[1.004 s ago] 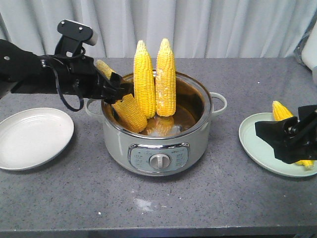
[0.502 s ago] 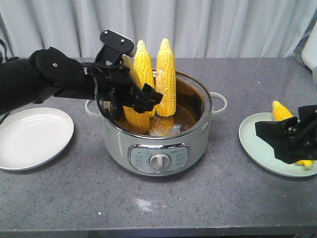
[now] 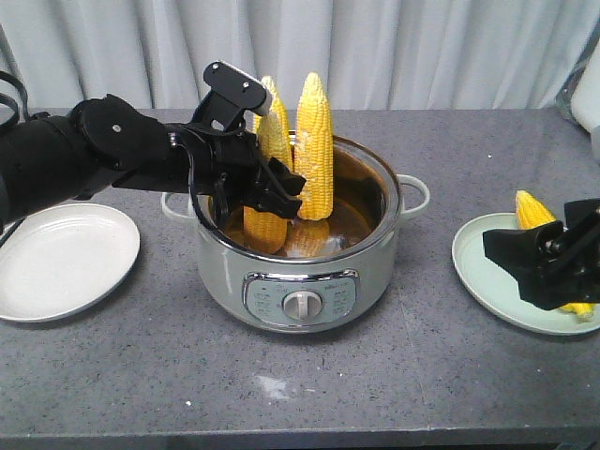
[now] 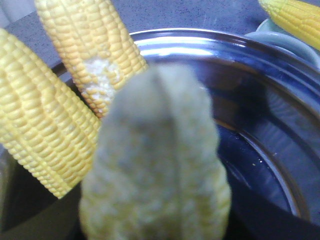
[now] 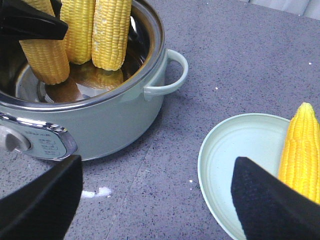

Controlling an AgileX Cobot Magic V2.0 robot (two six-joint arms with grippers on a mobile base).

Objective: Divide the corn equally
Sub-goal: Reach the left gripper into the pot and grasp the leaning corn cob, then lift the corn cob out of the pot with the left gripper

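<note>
Soft, even light; glare streaks the steel rim of the pot, and the closest corn cob inside it is pure blur.

In the left wrist view the held cob fills the lower middle as a pale blur. Its kernels cannot be made out and its base is cut by the bottom edge. The standing cobs at upper left lose their ends to the top and left edges. In the front view the left gripper, clamped on the held cob, covers its middle. Whether the tip above belongs to that cob or to one behind cannot be told. At the right edge the right gripper (itself cropped by the frame) hides most of the plate cob. The cooker panel's labels are too small to read. The white plate is clipped at the left edge.
</note>
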